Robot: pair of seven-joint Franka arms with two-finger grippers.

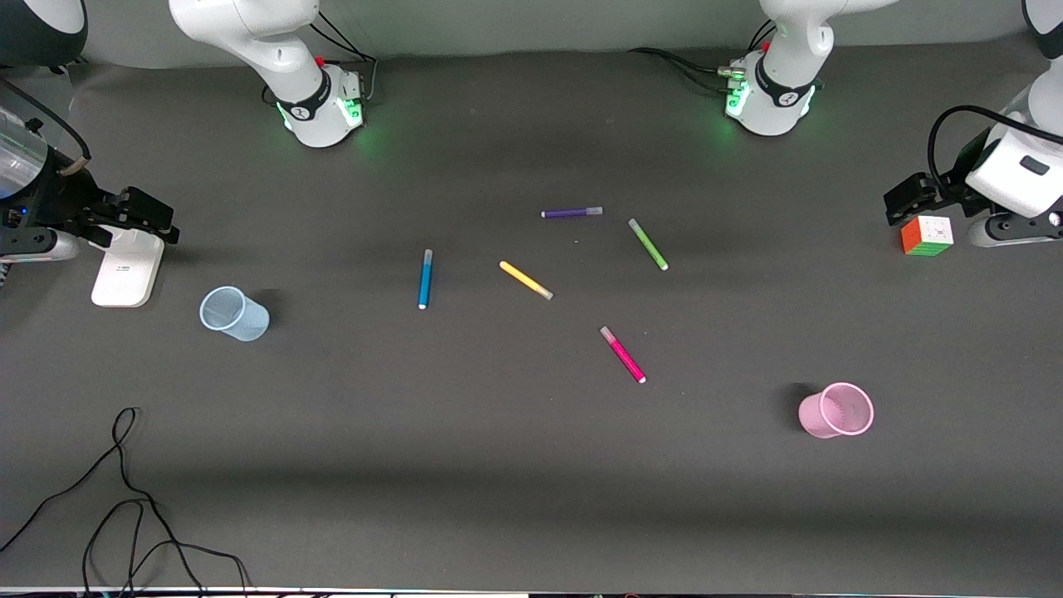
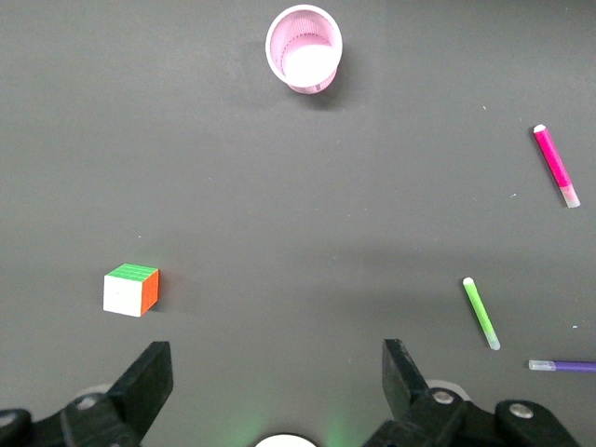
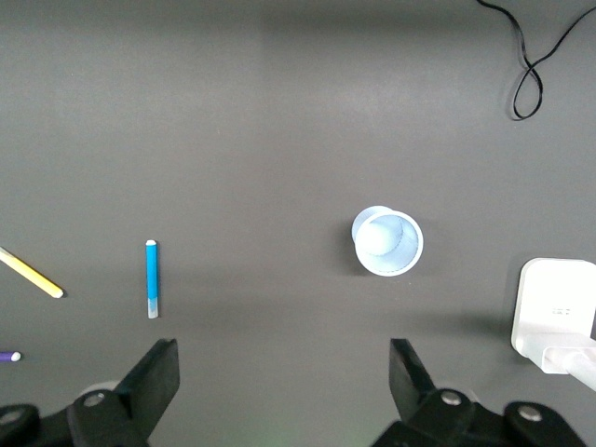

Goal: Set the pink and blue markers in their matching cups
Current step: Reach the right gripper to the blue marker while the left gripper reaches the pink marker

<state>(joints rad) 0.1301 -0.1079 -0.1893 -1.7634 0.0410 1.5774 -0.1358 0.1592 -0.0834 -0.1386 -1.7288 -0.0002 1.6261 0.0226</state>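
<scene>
Right gripper: you have it raised at the right arm's end of the table, over the white block; fingers spread wide apart with nothing between them.
White block: lies flat on the mat under that gripper, just beside the blue cup.
Black cable: loops on the mat near the front camera, at the right arm's end.
Blue cup: stands upright with its mouth up, nothing in it; well apart from the blue marker.
Blue marker: lies flat on the bare mat, pale cap end farther from the front camera.
Yellow pen: lies aslant between the blue marker and the green pen.
Purple pen: farthest of the pens from the front camera.
Pink marker: lies aslant on the mat, nearest of the pens to the front camera, well apart from the pink cup.
Green pen: aslant, near the purple pen.
Pink cup: upright, nothing in it, toward the left arm's end.
Puzzle cube: sits on the mat by the left gripper.
Left gripper: you have it waiting at the left arm's end, fingers held wide apart, holding nothing.
</scene>
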